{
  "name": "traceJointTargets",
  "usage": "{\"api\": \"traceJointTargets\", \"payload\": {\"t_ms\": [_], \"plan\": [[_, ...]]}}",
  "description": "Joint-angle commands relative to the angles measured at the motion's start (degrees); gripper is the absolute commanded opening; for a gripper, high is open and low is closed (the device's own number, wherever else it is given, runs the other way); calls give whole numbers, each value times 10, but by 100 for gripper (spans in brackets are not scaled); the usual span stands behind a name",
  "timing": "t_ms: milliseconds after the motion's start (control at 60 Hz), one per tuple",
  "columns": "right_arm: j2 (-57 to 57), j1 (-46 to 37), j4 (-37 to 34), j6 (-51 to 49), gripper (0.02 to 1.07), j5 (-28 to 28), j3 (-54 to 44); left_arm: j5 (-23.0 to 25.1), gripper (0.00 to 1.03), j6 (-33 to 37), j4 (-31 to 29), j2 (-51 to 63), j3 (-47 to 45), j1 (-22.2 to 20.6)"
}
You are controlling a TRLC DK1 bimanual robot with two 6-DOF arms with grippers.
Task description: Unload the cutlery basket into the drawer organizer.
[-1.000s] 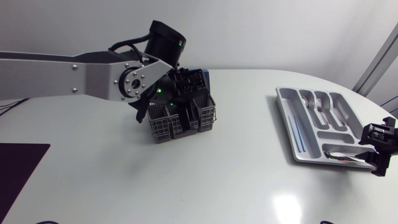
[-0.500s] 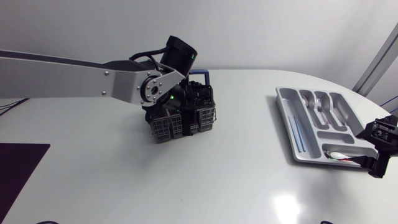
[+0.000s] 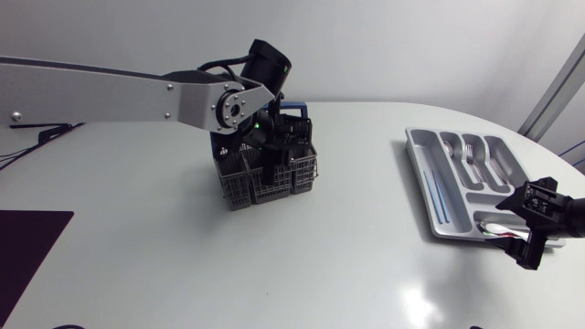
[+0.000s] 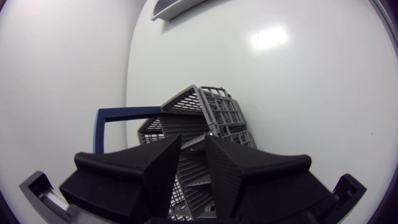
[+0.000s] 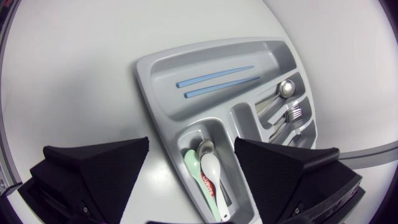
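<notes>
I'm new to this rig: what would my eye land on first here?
The left gripper on its long silver arm hangs right above the grey cutlery basket, left of mid-table. Then the drawer organizer near the table's right edge, holding two blue sticks, with the open right gripper over its spoons.
</notes>
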Motion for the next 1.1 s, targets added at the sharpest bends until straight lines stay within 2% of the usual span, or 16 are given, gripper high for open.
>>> {"api": "traceJointTargets", "payload": {"t_ms": [0, 633, 1083], "plan": [[-3, 9, -4, 12, 101, -4, -18, 0, 29, 28, -13, 19, 16, 2], [-4, 29, 0, 24, 101, -4, -34, 0, 25, 27, -23, 46, 41, 15], [-6, 33, 1, 26, 101, -3, -34, 0, 25, 23, -28, 62, 49, 8]]}}
